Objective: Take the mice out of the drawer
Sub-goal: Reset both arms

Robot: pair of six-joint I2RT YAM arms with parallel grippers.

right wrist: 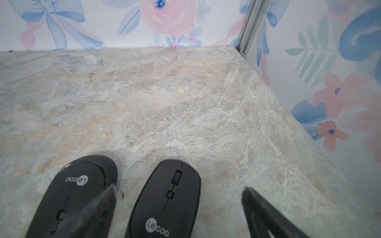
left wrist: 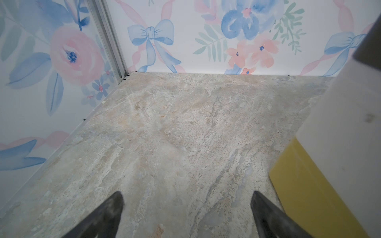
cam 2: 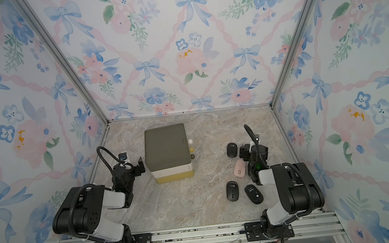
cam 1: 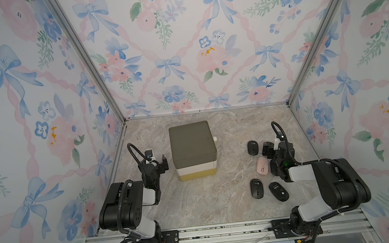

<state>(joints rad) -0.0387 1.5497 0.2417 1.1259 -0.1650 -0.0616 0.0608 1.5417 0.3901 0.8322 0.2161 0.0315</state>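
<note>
Top views both give us the beige marble-look tabletop (cam 1: pixel 197 205). Just left of frame centre sits the three-tier plastic drawer box (cam 1: pixel 192 143), olive over white over yellow, every drawer looking shut, small round knobs (cam 2: pixel 191 149) lined up on its right face.

Left gripper (cam 1: pixel 162 164) sits just beside the box's left wall, jaws spread wide and nothing in them. I'd say it's standing by to steady the box.

Over to the right of frame is the right gripper (cam 1: pixel 267 149), jaws parted and empty too, low among the mice. A matte black oval mouse (cam 1: pixel 253 148) lies just to its left and a pale pink oval mouse (cam 1: pixel 261 165) just below that. A second black mouse (cam 1: pixel 256 188) and a third black mouse (cam 1: pixel 279 191) lie side by side lower down, near the arm's elbow.

Right wrist view adds a fourth black mouse (right wrist: pixel 167 197), flat on the marble squarely between the parted fingers (right wrist: pixel 259 208) and not gripped. From above, the gripper seems to hide it.

Everything lies on the open marble, well apart from the box, so the job looks barely started.
</note>
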